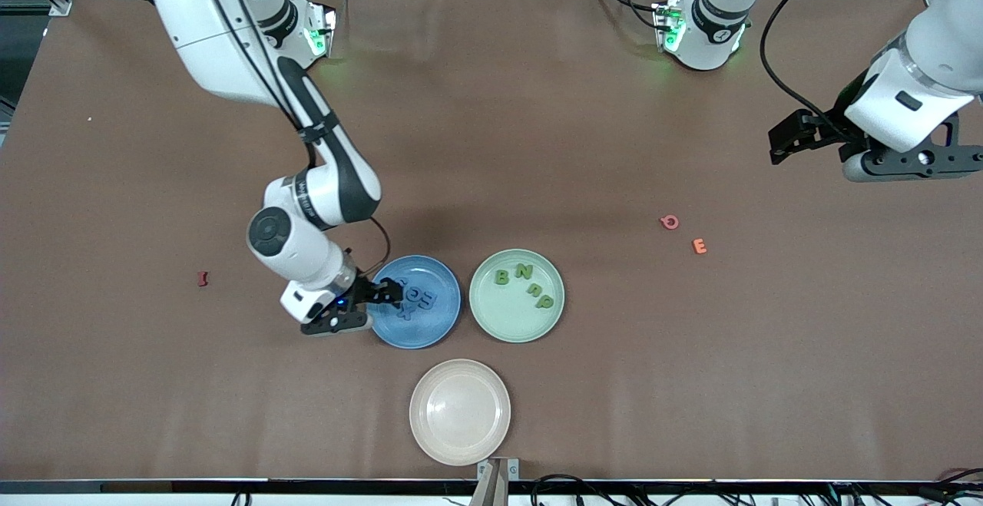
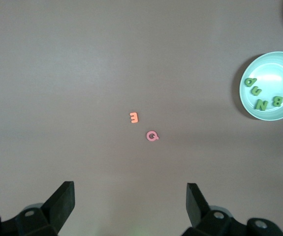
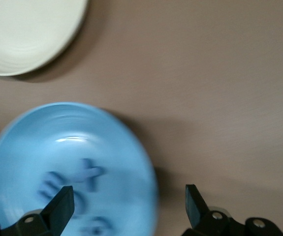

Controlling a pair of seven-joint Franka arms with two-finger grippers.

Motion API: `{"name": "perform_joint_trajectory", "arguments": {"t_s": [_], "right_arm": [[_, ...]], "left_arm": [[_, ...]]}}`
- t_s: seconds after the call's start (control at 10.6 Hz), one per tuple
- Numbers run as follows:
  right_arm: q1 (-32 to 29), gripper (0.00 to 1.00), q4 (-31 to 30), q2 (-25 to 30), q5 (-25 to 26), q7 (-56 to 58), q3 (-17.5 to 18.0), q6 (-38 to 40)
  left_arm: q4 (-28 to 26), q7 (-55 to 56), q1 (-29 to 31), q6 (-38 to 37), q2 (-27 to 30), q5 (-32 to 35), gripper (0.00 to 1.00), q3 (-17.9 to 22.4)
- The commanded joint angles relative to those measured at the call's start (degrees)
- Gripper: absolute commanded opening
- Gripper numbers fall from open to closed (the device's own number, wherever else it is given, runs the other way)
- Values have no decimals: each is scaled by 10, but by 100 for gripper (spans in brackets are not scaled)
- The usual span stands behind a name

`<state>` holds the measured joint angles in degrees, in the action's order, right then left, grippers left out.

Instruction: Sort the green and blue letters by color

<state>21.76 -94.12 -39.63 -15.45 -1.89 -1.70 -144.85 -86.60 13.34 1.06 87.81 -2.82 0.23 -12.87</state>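
Note:
Several blue letters [image 1: 418, 300] lie in a blue plate [image 1: 430, 329]. Green letters B [image 1: 501, 277], N [image 1: 524, 269], u [image 1: 535, 289] and p [image 1: 544, 301] lie in the pale green plate [image 1: 507, 318] beside it. My right gripper [image 1: 388, 292] hangs open low over the blue plate's rim, nothing between its fingers. In the right wrist view the blue plate [image 3: 28, 147] and its letters [image 3: 89, 174] are blurred under the right gripper [image 3: 129, 206]. My left gripper [image 1: 789, 139] waits open in the air at the left arm's end. Its wrist view shows the left gripper [image 2: 130, 201] empty, and the green plate [image 2: 279, 73] with its letters [image 2: 262, 98].
A pink Q [image 1: 670, 222] and an orange E [image 1: 699, 246] lie on the table toward the left arm's end. A dark red letter [image 1: 203, 279] lies toward the right arm's end. An empty cream plate [image 1: 459, 411] sits nearer the front camera than the two coloured plates.

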Motion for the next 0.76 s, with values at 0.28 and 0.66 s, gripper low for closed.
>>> {"name": "perform_joint_trajectory", "arguments": {"t_s": [0.28, 0.66], "right_arm": [[-151, 100, 8, 38, 83, 252, -17, 99], [-219, 100, -21, 110, 106, 252, -19, 185]], "left_arm": [[18, -42, -36, -13, 16, 45, 100, 37], [32, -72, -20, -12, 15, 16, 100, 44]]}}
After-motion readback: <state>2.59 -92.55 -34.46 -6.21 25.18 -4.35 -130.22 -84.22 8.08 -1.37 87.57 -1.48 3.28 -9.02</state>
